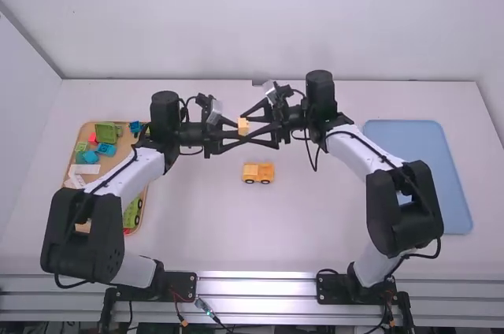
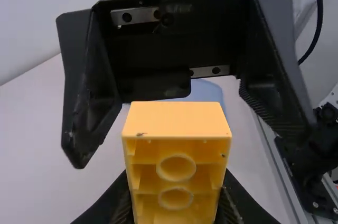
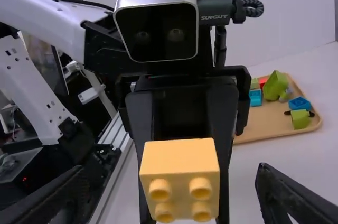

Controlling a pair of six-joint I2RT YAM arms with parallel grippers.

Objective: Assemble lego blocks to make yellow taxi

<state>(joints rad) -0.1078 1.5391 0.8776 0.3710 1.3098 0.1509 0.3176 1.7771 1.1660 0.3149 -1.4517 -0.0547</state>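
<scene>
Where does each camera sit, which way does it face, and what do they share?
High view: above and behind, looking forward and down at the table, left arm and right arm.
Left wrist view: on the left arm, facing the block and open right pincer; left pincer shows.
Right wrist view: on the right arm, facing the block and tray; its own fingers show.
Both wrist views share the block.

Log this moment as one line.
left jaws: shut on yellow block | right jaws: open, near it | yellow wheeled piece: on table
</scene>
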